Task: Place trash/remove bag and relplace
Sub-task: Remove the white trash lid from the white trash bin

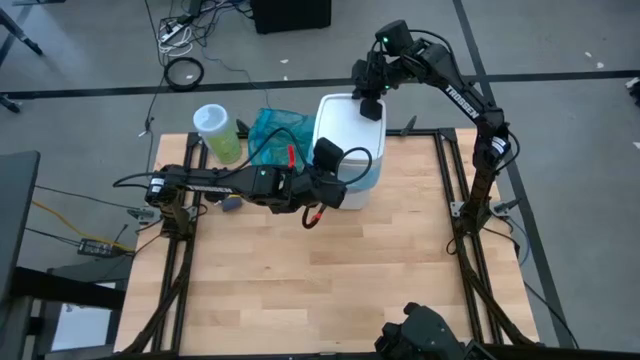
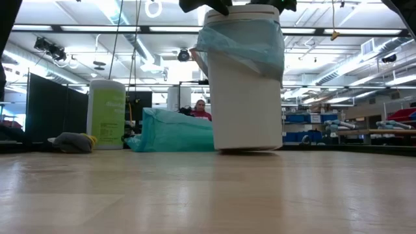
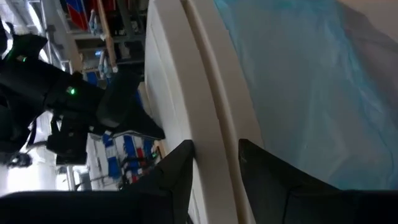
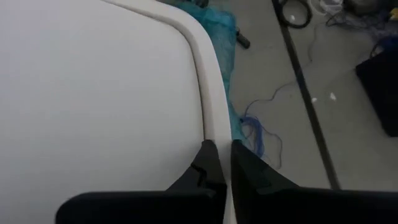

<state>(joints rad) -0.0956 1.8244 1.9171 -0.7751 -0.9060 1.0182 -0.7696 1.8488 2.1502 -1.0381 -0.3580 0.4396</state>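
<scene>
A white bin (image 1: 345, 150) stands at the far middle of the table with a white lid (image 2: 244, 10) on top. The light-blue bag (image 2: 250, 45) lines it and hangs over the rim on the outside. My left gripper (image 1: 335, 168) is at the bin's near-left top edge, open, with one finger on each side of the white rim (image 3: 217, 124); the bag (image 3: 311, 81) lies beside it. My right gripper (image 1: 370, 108) is at the far top edge, shut on the lid's rim. The trash is out of view. My left gripper has the white rim (image 3: 219, 140) between its two fingers; whether they touch it I cannot tell. My right gripper pinches the lid's thin rim (image 4: 214, 134) between its two fingers, near a rounded corner on the far side. It comes slanting down from the far side. The bin stands tipped a little on the table.
A teal-green bag (image 1: 275, 132) lies left of the bin, with a green-and-white canister (image 1: 217, 130) farther left and a small grey thing (image 2: 73, 142) near it. The near half of the wooden table (image 1: 320, 280) is free room. A person (image 2: 200, 109) shows in the room behind.
</scene>
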